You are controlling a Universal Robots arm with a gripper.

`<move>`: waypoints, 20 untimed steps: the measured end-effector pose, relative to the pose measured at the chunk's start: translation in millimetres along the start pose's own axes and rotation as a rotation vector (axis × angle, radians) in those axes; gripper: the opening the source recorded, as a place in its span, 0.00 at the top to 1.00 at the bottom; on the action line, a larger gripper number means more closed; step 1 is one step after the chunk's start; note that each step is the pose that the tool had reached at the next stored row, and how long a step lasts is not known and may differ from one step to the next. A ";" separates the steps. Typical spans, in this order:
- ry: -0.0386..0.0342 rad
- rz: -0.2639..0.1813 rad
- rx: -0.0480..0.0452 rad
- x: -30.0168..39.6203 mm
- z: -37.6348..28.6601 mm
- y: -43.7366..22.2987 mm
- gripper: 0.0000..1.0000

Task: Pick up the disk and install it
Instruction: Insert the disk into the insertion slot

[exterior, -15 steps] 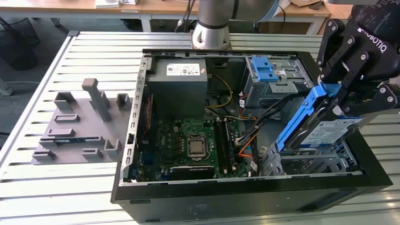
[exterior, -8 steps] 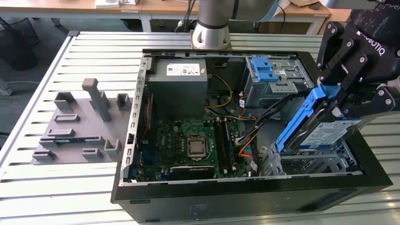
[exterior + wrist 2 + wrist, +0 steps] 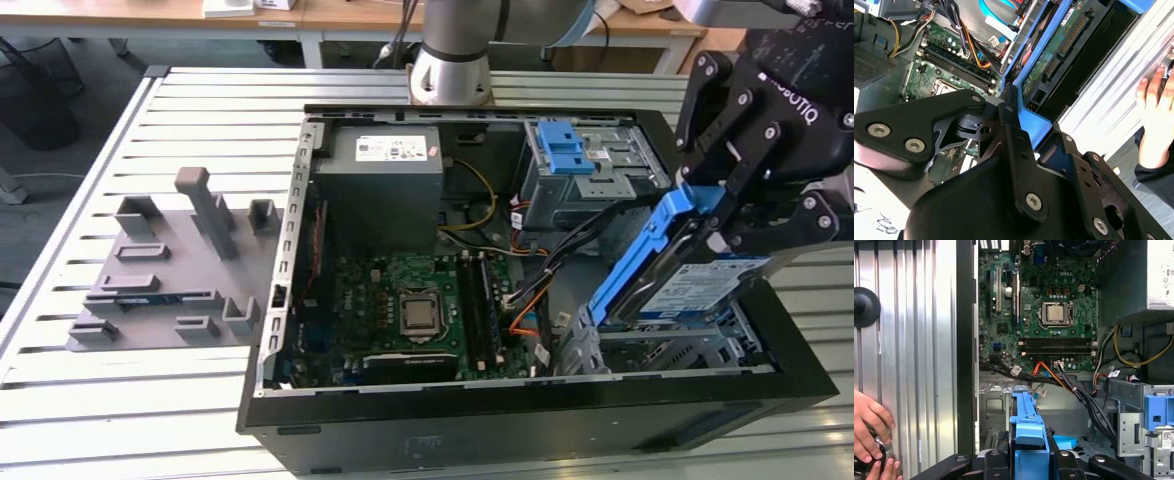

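Item: 1 open computer case (image 3: pixel 534 410) lying on its side on a slatted metal table (image 3: pixel 80 400). Contents of the case: green motherboard (image 3: pixel 400 300) at the centre; grey power supply (image 3: pixel 380 185) with a white sticker at the far end; blue ridged latch (image 3: pixel 567 150) on the metal bay in the far corner, toward the exterior view's right; bundled cables (image 3: pixel 1054 375) between motherboard and bays. Item: 1 gripper (image 3: pixel 703 235), fingers narrowed and clamped on the blue side rail of the disk (image 3: pixel 694 285). The disk hangs tilted, one end raised, just above the drive cage in the case's near corner on the exterior view's right, not seated. Outside the case: 1 grey fixture plate (image 3: pixel 167 270) beside its wall on the exterior view's left; 1 person's two hands holding a round dark object beside the case.
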State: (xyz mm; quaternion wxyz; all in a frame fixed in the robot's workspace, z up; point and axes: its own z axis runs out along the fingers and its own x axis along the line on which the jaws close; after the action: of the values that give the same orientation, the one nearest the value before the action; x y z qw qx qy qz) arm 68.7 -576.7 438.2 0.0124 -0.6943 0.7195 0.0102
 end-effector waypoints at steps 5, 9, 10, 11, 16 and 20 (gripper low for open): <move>0.0001 0.004 0.0001 0.0 1.2 -0.6 0.64; 0.0000 0.006 0.0002 0.1 2.6 -0.7 0.64; -0.0001 0.006 0.0002 0.1 3.0 -0.7 0.64; -0.0001 0.006 0.0002 0.1 3.5 -0.7 0.64; 0.0000 0.006 0.0002 0.1 5.6 -0.7 0.64; 0.0000 0.006 0.0002 0.2 7.0 -0.7 0.64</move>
State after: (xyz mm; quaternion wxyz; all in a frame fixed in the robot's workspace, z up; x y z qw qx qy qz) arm 69.4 -576.7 431.2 0.0124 -0.6921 0.7216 0.0101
